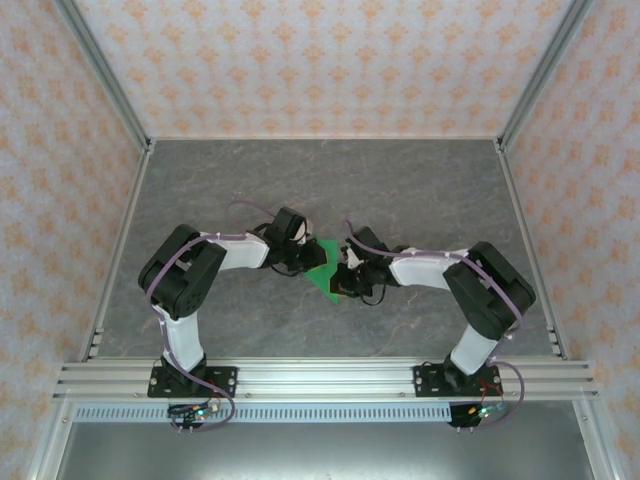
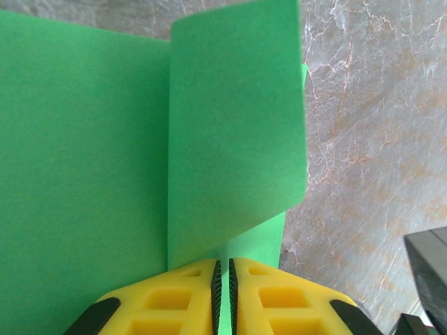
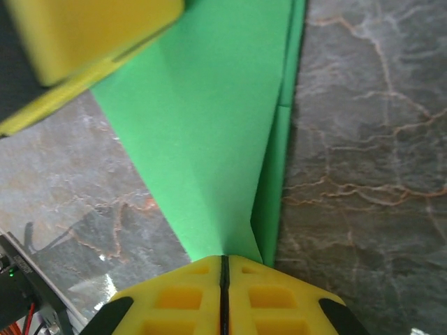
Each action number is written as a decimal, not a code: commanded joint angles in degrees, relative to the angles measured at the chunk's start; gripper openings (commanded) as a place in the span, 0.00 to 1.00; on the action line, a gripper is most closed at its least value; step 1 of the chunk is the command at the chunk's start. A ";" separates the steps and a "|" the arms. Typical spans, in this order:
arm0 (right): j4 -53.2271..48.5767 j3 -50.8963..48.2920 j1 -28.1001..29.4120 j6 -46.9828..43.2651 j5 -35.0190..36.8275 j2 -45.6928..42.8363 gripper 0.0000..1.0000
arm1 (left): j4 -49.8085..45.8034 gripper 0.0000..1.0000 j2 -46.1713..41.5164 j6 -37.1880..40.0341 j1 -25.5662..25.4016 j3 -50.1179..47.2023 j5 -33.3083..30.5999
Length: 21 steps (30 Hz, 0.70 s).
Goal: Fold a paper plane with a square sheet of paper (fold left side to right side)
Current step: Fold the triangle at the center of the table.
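Observation:
The square sheet of paper [image 1: 323,268] is bright green and creased into a smaller angular shape. It lies mid-table between the two grippers. My left gripper [image 1: 306,262] is slightly open over its left side. In the left wrist view the yellow jaws [image 2: 224,271] are slightly apart over the paper [image 2: 91,153], and a folded flap [image 2: 237,125] stands up ahead of them. My right gripper [image 1: 346,280] holds the right side. In the right wrist view its jaws [image 3: 224,259] are shut on a narrow pointed end of the paper [image 3: 209,139]. A left fingertip [image 3: 84,35] shows at the top left of that view.
The grey marbled tabletop [image 1: 400,190] is fenced by aluminium rails [image 1: 120,210] and patterned walls. A front rail [image 1: 320,378] carries both arm bases. Part of the right arm's black body [image 2: 429,279] sits close at the lower right of the left wrist view.

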 commanded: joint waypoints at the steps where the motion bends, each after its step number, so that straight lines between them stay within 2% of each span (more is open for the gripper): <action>1: -5.13 -1.08 0.33 -1.15 2.33 1.88 0.11 | -5.44 0.16 -0.32 1.32 0.25 -1.08 -4.17; 4: -7.97 -1.95 0.28 -2.06 3.37 2.70 0.10 | -4.46 0.16 -1.07 1.05 0.26 -1.18 -3.31; 7: -8.39 -3.75 0.28 -1.52 4.50 2.78 0.04 | -3.99 0.17 -3.58 1.13 0.32 -1.07 -2.94; 12: -7.89 -5.17 0.28 -0.59 6.13 3.81 0.00 | -3.22 0.17 -9.25 2.46 0.27 -1.62 -1.44; 21: -8.24 -4.63 -0.15 -1.04 6.33 4.08 0.00 | -0.12 0.13 -12.91 2.07 -0.55 -6.26 4.13</action>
